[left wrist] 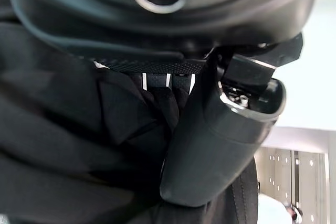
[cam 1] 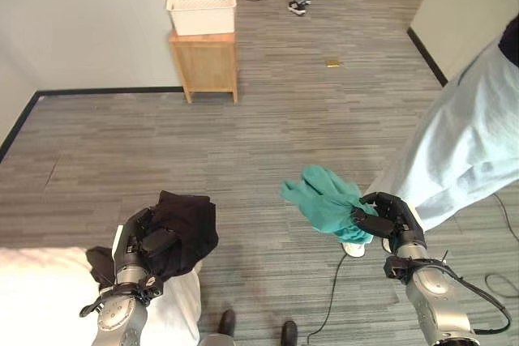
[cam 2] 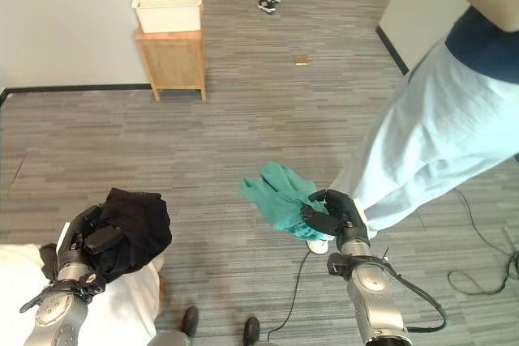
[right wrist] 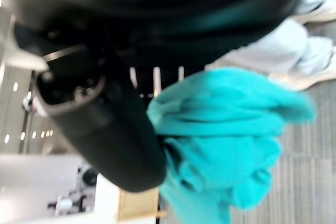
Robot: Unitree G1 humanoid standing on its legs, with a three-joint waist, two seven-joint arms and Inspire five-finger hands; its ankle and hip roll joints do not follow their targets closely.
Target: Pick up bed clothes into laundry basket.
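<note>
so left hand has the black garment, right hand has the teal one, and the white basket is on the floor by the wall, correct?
Not quite. The white basket sits on top of a small wooden cabinet, not on the floor, as the left eye view shows. The rest holds: left hand grips the black garment, right hand the teal garment.

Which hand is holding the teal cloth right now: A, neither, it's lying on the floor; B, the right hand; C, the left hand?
B: the right hand is curled round the teal cloth, lifted off the floor, while the left hand grips a black garment.

Soft teal cloth [cam 1: 324,198], wooden stand [cam 1: 205,61]
</note>
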